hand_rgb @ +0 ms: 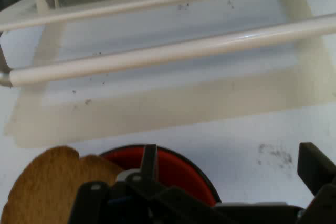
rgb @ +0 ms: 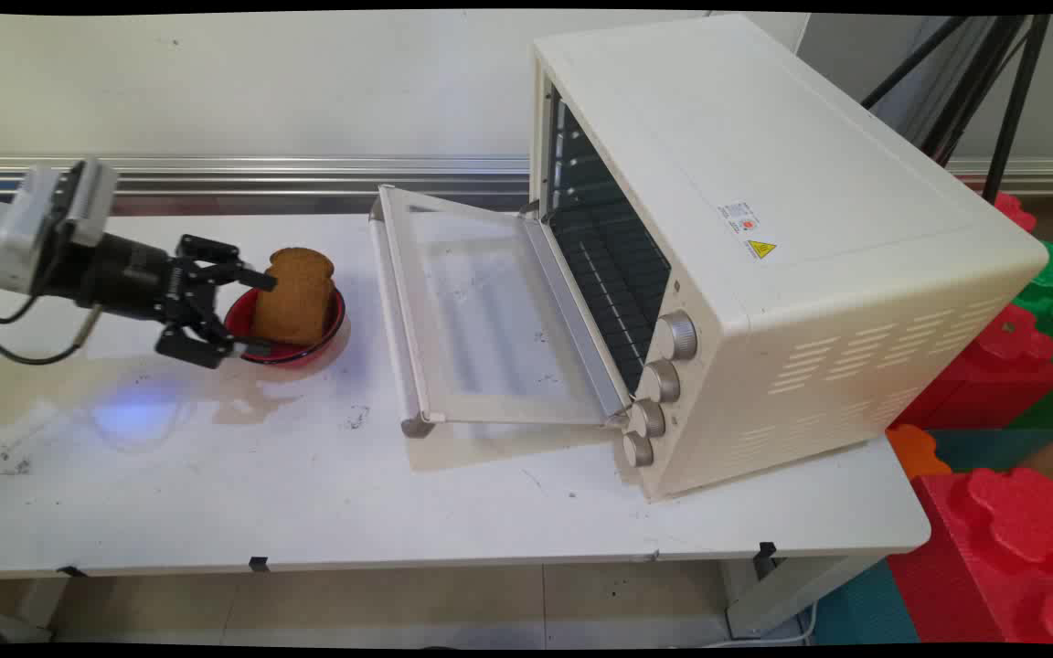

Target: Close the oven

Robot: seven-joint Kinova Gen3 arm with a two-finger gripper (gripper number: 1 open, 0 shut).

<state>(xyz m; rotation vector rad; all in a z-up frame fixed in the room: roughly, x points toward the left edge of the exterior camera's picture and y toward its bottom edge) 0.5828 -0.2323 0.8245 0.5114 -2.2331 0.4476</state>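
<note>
A slice of brown toast (rgb: 293, 294) stands upright in a small red bowl (rgb: 330, 324) on the white table's left part. My gripper (rgb: 257, 313) comes in low from the left and is open, its fingertips (rgb: 261, 278) at the bowl's left rim, close to the toast's edge. In the hand view the toast (hand_rgb: 44, 190) lies left of the left finger (hand_rgb: 149, 162), not between the two; the red bowl (hand_rgb: 181, 171) shows just ahead of my gripper (hand_rgb: 231, 157). Nothing is held.
A cream toaster oven (rgb: 764, 228) stands right of the bowl, its glass door (rgb: 481, 311) folded down flat towards the bowl, its handle (hand_rgb: 157, 56) nearest me. Several knobs (rgb: 659, 382) line its front. Red and green foam blocks (rgb: 1011, 512) stand off the table's right end.
</note>
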